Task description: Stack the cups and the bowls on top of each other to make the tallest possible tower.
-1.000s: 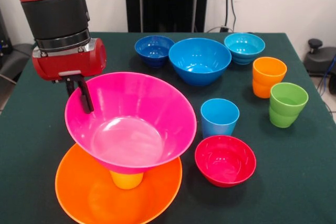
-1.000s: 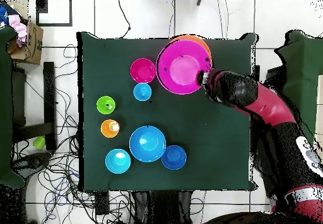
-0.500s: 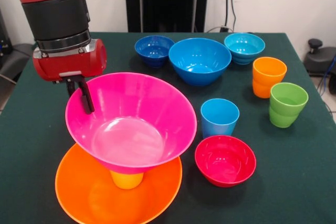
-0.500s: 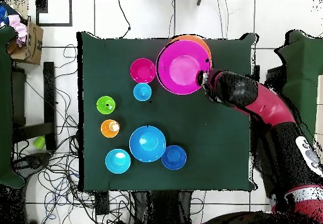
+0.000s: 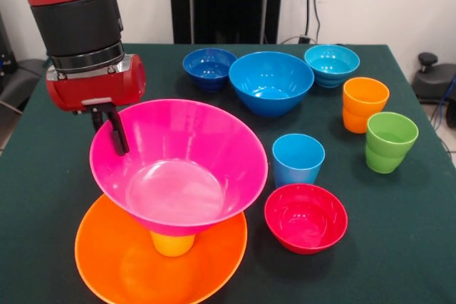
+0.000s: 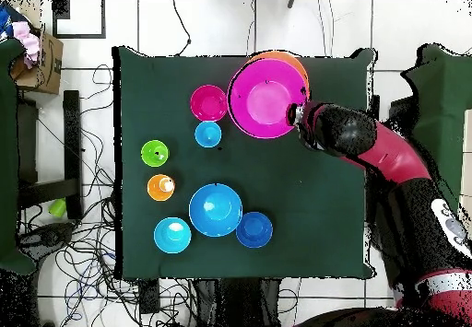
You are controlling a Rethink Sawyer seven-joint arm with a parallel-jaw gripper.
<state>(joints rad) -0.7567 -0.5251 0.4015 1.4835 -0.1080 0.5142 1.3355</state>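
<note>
The large pink bowl [image 5: 178,176] rests on the yellow cup [image 5: 172,243], which stands in the large orange bowl [image 5: 128,268] at the table's near left. My gripper [image 5: 116,140] is shut on the pink bowl's far left rim: one finger shows inside the bowl, the other is hidden behind its wall. In the overhead view the gripper [image 6: 297,114] sits at the pink bowl's [image 6: 265,98] right edge. The light-blue cup [image 5: 298,159] stands alone on the table to the right, with the small red bowl [image 5: 306,217] in front of it.
At the back stand the small dark blue bowl [image 5: 209,67], the medium blue bowl [image 5: 271,82] and the small cyan bowl [image 5: 332,64]. The orange cup [image 5: 365,105] and green cup [image 5: 390,142] stand at the right.
My gripper and the pink bowl have not moved in the front view. Everything else is still.
</note>
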